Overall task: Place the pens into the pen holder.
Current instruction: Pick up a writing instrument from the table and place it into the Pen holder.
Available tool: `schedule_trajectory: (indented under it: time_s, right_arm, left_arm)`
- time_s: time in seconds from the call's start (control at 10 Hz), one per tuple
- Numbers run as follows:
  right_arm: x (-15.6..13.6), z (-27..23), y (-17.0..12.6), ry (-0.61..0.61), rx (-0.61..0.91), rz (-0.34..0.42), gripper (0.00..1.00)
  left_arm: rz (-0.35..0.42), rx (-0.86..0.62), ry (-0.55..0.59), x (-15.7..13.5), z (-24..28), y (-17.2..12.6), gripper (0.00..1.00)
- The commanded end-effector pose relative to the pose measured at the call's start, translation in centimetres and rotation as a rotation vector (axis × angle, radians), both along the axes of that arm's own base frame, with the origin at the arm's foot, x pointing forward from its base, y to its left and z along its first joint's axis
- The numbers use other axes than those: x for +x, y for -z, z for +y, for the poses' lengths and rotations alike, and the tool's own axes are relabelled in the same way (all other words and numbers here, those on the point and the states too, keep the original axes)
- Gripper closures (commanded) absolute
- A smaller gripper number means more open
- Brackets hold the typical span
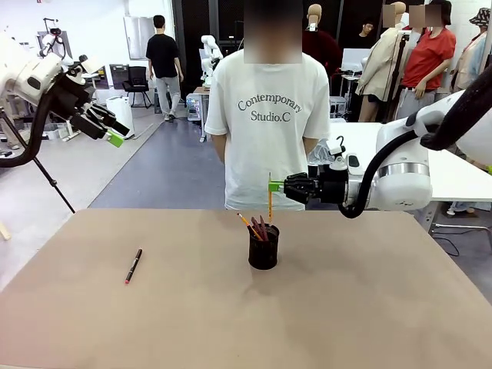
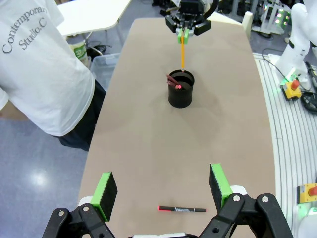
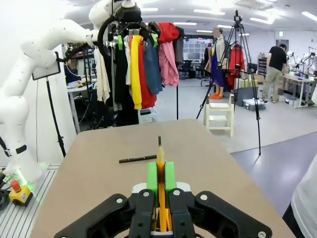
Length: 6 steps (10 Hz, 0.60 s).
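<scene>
While the yellow-orange pencil point(image 1: 270, 206) is clamped upright in the right claw point(image 1: 271, 187), its lower tip is seen just above the rim of the pen holder point(image 1: 264, 250) at the middle of the bench point(image 1: 369, 307), so a straight descent is judged enough; the left claw point(image 2: 163, 191) is held apart, well above the black pen point(image 2: 182, 209)

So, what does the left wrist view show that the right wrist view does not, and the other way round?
Left wrist view: the pen holder with pens inside, and the open left gripper above the table.
Right wrist view: the right gripper seen close, its pads clamped on the yellow pencil, and a rack of coloured clothes beyond the table.
Both: the yellow pencil in the right gripper, the black pen lying flat, and the brown table.
</scene>
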State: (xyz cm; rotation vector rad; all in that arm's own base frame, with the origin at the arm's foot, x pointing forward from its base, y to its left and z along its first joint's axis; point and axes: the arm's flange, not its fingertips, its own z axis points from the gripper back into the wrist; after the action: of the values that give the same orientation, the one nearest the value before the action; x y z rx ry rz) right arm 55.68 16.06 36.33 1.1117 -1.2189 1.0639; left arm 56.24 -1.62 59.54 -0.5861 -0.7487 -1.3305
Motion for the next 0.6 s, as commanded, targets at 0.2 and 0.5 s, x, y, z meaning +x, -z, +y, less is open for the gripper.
schedule_trajectory:
  time_s: [0.2, 0.5]
  right_arm:
    - [0.52, 0.23, 1.14, 0.026, -0.021, -0.031, 1.00]
    - [0.57, 0.14, 1.14, 0.016, -0.030, -0.026, 0.50]
  left_arm:
    - [-0.002, -0.002, -0.001, -0.06, -0.05, -0.22, 0.03]
    - [-0.002, -0.002, -0.001, -0.06, -0.05, -0.22, 0.03]
